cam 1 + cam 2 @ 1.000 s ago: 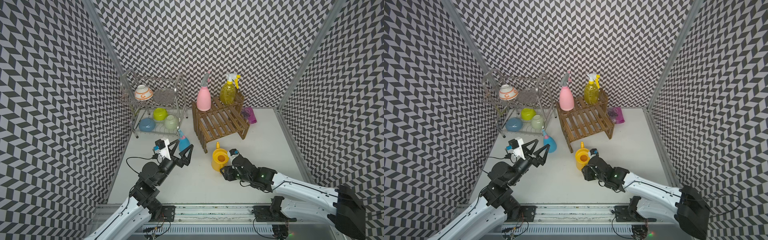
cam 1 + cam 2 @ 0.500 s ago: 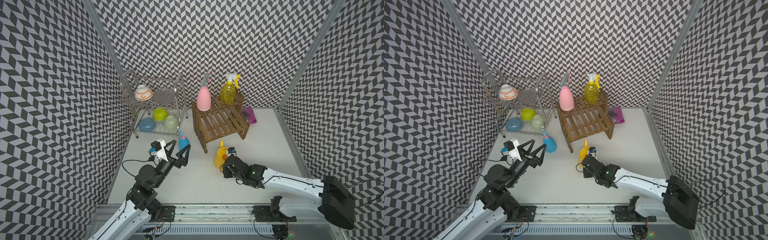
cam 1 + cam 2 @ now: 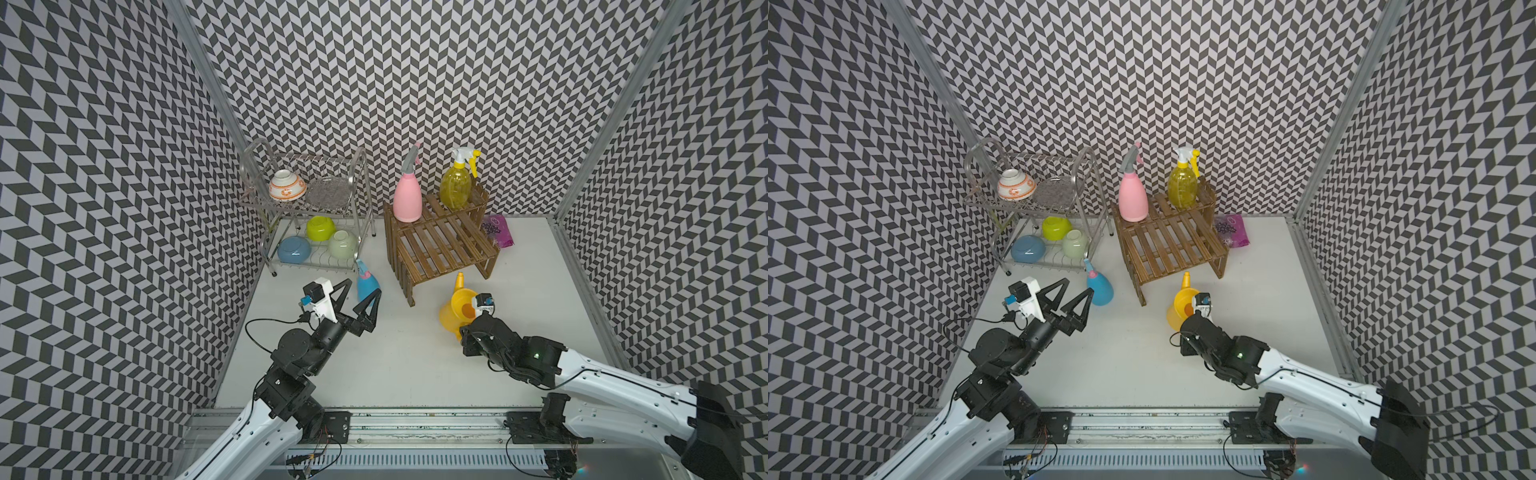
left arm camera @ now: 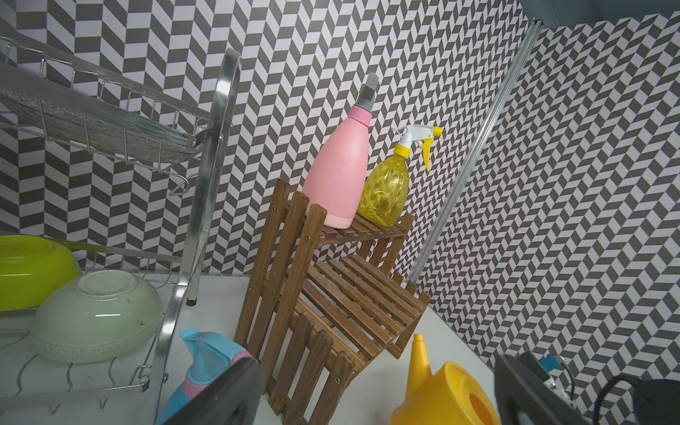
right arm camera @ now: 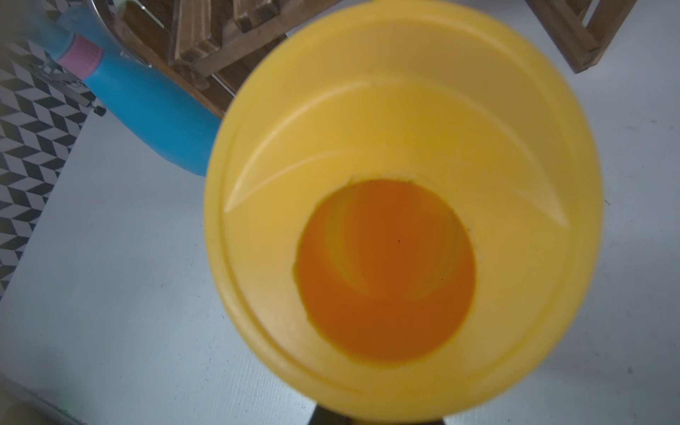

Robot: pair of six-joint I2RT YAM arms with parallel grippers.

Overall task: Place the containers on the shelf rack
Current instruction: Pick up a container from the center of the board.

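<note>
Left gripper (image 3: pixel 362 288) jaws stood wide apart, blue bottle (image 3: pixel 366 282) just beyond its fingertips, right gripper (image 3: pixel 465 330) sat against can (image 3: pixel 453 309), grip hidden, could not tell, rack (image 3: pixel 440 249) farther ahead.

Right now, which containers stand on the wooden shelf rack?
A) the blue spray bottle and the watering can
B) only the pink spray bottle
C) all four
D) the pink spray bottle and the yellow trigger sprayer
D: in a top view the pink spray bottle and the yellow trigger sprayer stand upright on the top step of the shelf rack, while the blue spray bottle and the yellow watering can are off it.
</note>
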